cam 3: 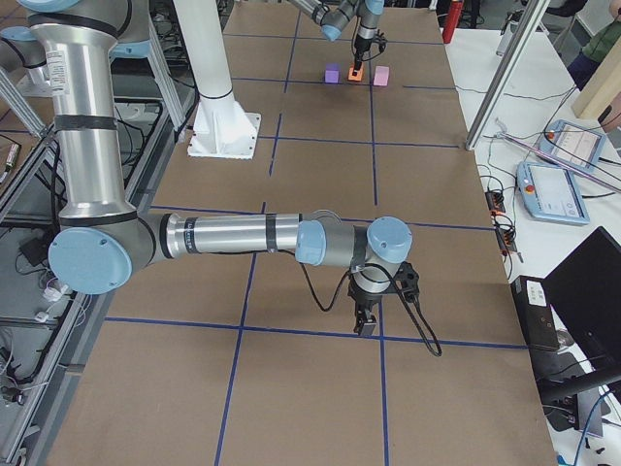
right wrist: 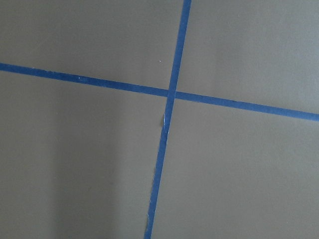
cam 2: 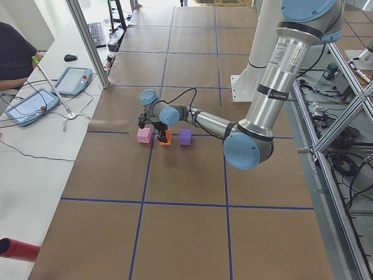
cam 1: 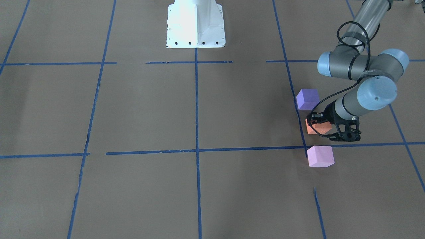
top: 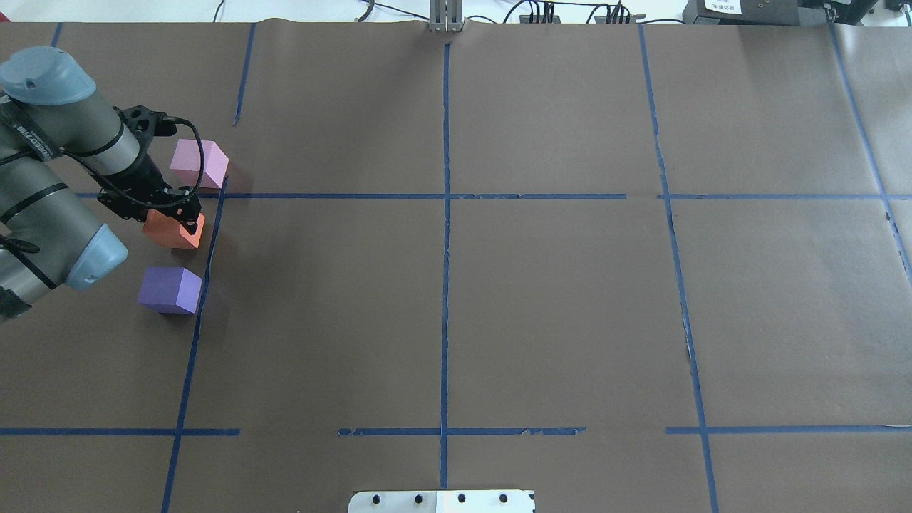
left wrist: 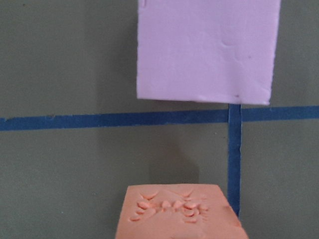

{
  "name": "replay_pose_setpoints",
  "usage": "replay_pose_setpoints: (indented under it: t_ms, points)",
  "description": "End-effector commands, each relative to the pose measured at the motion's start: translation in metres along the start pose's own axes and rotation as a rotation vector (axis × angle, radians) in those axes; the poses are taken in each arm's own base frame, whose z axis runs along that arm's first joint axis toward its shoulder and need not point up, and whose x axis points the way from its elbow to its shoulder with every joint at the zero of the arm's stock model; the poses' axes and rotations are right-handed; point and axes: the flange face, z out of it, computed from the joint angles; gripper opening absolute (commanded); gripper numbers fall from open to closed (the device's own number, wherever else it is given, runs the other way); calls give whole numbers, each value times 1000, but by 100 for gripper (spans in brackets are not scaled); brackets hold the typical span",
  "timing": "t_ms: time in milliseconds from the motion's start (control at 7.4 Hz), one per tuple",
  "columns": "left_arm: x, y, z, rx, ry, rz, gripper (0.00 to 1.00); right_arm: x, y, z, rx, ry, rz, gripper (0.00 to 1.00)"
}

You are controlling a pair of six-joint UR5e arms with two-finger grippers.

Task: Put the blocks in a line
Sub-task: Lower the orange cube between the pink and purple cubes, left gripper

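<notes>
**Three blocks in a row on the left, left gripper at the middle one**

All three blocks sit on the left part of the table (top: 541, 299), strung out near to far just left of a blue tape line (top: 201, 285), with none of them touching. Closest to the robot's base is the purple block (top: 169, 290), a matte deep violet cube. Next out is the orange block (top: 173, 231); my left wrist view shows its top face pocked with small dents. Farthest is the pink block (top: 199, 162), pale lilac and smooth, lying just beyond a cross line of tape.

The left arm (top: 43, 206) reaches in from the table's left edge, with its wrist bent so that the left gripper (top: 171, 216) points down at the orange block. Its black fingers stand on either side of that cube, but I cannot tell whether they are clamping it or only flanking it.

Over the right part of the table, the right arm (cam 3: 233, 236) lies low and extended. The right gripper (cam 3: 366, 328) points straight down over a tape crossing. I cannot tell how its jaws stand.
</notes>
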Motion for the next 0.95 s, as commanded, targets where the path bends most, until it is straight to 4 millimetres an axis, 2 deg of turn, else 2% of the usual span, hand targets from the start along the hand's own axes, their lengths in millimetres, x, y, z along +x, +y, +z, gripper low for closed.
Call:
replay_pose_setpoints:
  t_ms: [0,135,405,541,676,811]
  points:
    - [2,-1,1,0,2,3,62,0,0,0,0,0,0,100]
    - [5,-2,1,0,3,5,64,0,0,0,0,0,0,100]
    - [7,-1,6,-5,3,10,74,0,0,0,0,0,0,100]
    - [6,-2,7,-7,1,8,92,0,0,0,0,0,0,100]
    - [6,-2,7,-7,1,7,99,0,0,0,0,0,0,100]
    - [6,-2,7,-7,1,7,99,0,0,0,0,0,0,100]
